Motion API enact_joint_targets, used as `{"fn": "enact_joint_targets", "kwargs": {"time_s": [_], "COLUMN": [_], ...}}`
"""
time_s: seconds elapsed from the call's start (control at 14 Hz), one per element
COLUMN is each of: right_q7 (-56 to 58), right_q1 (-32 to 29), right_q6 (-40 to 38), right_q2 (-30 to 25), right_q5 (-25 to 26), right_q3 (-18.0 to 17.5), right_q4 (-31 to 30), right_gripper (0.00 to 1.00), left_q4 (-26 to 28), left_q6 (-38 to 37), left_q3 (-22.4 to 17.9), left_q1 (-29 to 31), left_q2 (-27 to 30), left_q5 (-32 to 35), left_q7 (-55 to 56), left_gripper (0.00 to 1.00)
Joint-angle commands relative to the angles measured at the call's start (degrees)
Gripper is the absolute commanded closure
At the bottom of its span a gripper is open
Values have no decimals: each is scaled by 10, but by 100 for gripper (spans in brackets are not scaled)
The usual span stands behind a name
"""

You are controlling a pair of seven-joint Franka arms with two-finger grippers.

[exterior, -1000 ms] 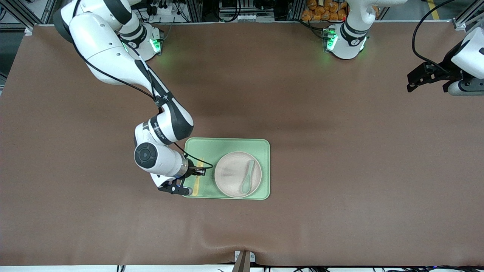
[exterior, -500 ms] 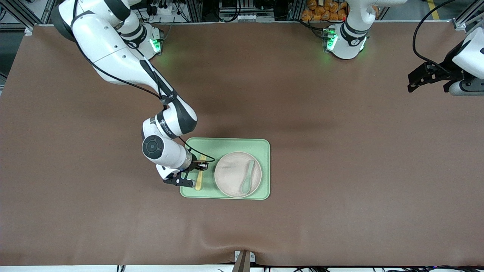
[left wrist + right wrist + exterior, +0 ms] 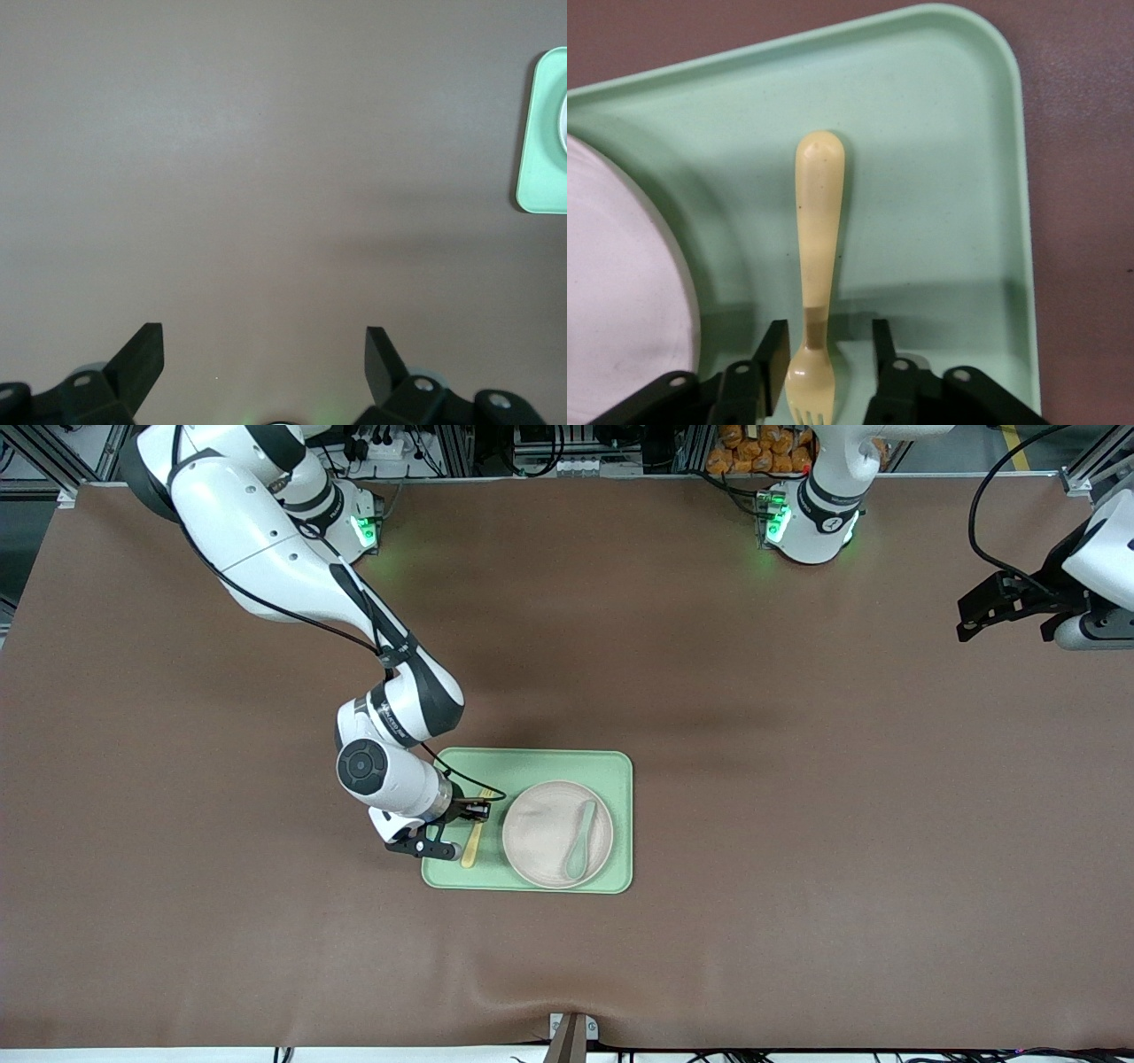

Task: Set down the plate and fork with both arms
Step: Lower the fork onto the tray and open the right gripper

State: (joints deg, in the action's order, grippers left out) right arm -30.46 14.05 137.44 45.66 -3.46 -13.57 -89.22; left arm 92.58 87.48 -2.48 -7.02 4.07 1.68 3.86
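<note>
A: Broadly, what is shown, largest item first?

B: Brown table [image 3: 797, 797]; on it a green tray [image 3: 532, 766]. The plate [image 3: 542, 834] lies on the tray at the end toward the left arm, with a grey-green spoon [image 3: 580, 840] resting in it. The fork [image 3: 817, 266] lies flat on the tray floor just beside the plate, toward the right arm's end.

A: And the grippers?

B: The right gripper [image 3: 824, 367] is low over the tray, its jaws straddling the fork's neck, one at each side. The left gripper [image 3: 264, 354] is over bare table at its own end, well apart from the tray, jaws spread wide and empty; that arm waits.

A: What has just changed?

B: A second ago the right jaws were shut on the fork, which lay nearer the tray's edge. Half a second later the fork had been carried closer to the plate. Now the jaws have parted. Slim gaps seem to show at each side of the neck, though the wrist view is too close to be sure contact has ended.

A: Meaning for the task?

B: Judged from this, the fork is being released in its place beside the plate. Both items are then set, leaving the right arm to lift clear without dragging the fork.
</note>
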Motion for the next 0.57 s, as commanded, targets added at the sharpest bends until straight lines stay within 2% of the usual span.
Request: {"fn": "enact_joint_targets", "kwargs": {"time_s": [0.0,0.07,0.5], "right_q7": [4,3,4], "right_q1": [-5,-6,-54], "right_q6": [0,-10,-199], "right_q2": [-25,-29,-75], "right_q5": [3,3,2], "right_q3": [-3,-3,-3], "right_q4": [-11,1,113], "right_gripper": [5,0,0], "left_q4": [6,6,8], "left_q6": [2,2,15], "left_q3": [1,1,3], "left_q1": [8,8,7], "left_q2": [11,10,9], "left_q5": [-8,-8,-5], "left_q7": [-12,-11,-11], "left_gripper": [0,0,0]}}
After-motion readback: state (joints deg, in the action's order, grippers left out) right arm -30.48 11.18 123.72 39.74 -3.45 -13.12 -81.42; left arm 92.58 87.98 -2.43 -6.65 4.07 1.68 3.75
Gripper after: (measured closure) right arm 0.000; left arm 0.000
